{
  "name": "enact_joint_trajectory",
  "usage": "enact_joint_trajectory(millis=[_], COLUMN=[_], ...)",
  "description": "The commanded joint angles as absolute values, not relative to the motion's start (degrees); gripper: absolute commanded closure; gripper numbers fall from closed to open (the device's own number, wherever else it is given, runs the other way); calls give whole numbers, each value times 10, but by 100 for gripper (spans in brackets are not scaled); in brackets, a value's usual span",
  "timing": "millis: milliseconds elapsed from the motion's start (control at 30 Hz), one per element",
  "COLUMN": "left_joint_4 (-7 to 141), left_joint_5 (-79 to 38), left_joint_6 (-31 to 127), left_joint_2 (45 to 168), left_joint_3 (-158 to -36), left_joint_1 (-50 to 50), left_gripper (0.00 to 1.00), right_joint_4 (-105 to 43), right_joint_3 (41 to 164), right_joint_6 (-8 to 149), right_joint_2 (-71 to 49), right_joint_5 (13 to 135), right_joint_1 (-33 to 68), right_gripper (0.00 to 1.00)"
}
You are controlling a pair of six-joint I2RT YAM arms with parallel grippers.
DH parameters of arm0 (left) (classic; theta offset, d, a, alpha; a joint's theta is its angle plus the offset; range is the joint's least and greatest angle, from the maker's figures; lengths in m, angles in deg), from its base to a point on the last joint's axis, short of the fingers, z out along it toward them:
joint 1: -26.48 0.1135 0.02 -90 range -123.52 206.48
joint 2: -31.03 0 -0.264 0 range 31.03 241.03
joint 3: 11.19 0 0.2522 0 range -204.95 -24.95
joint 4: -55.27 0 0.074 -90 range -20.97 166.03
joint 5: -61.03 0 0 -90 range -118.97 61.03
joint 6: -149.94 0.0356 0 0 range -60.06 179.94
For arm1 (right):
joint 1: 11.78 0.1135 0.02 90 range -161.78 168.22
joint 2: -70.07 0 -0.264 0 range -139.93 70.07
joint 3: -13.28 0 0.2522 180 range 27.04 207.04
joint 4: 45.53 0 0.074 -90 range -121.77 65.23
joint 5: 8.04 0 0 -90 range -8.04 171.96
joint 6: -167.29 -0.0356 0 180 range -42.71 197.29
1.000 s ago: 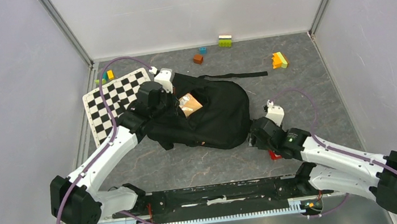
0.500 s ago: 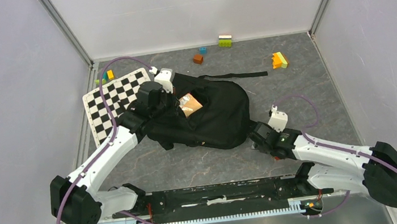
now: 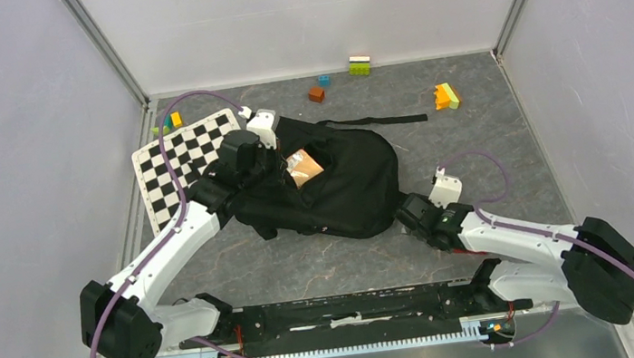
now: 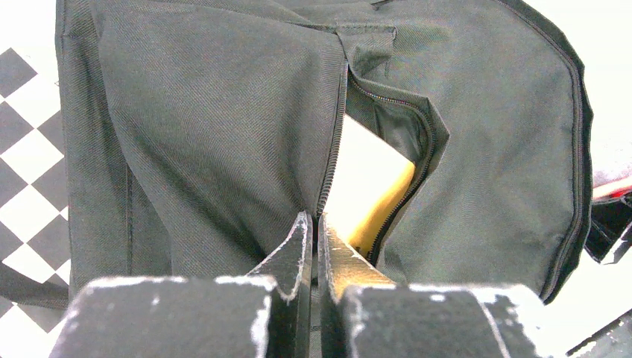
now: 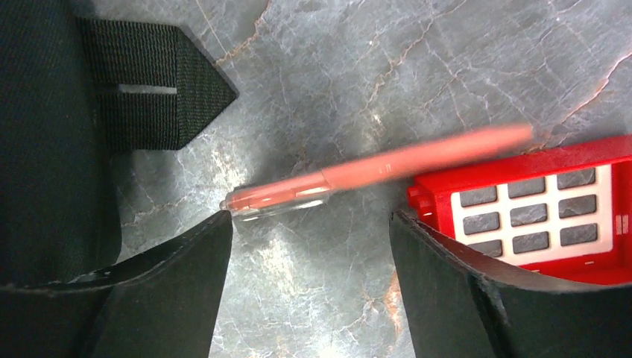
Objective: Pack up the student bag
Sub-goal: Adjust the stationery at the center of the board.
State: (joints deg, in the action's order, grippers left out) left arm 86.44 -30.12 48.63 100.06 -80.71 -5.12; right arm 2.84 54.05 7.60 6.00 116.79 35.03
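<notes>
The black student bag [image 3: 341,185] lies mid-table with its zipped pocket open, a tan book-like item [image 3: 303,166] showing inside. My left gripper [image 3: 266,153] is shut on the zipper edge of the bag's opening [image 4: 328,179], holding the fabric up; the pale yellow item [image 4: 369,183] shows in the gap. My right gripper [image 3: 416,219] is open, low over the table just right of the bag. A pink pen [image 5: 373,173] lies just beyond its fingertips, with a red calculator [image 5: 536,212] beside the right finger [image 5: 447,261] and a bag strap end [image 5: 149,112] to the left.
A checkerboard mat [image 3: 175,164] lies under the bag's left side. Toy blocks sit at the back: orange-yellow [image 3: 445,96], brown [image 3: 316,94], blue [image 3: 323,80], green-white [image 3: 360,65]. A long strap [image 3: 379,120] trails right from the bag.
My right arm has drawn in toward the bag's right edge and lowered to the table. The left gripper and the bag have held still.
</notes>
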Motion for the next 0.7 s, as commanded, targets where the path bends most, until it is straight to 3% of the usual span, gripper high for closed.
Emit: enact_joint_trajectory(millis=[0, 233, 667], left_joint_4=[840, 840, 840], left_joint_5=[-287, -288, -288], left_joint_6=[500, 502, 505], left_joint_2=[995, 991, 982], left_joint_3=[-830, -830, -830], left_joint_1=[-55, -55, -55], left_gripper=[98, 98, 98], right_joint_4=[1, -12, -85], right_joint_3=[557, 554, 590], right_joint_6=[84, 90, 213], right_joint_2=[53, 50, -41], right_joint_5=[1192, 1182, 1195], right_joint_1=[337, 314, 272], right_gripper=[17, 2, 2])
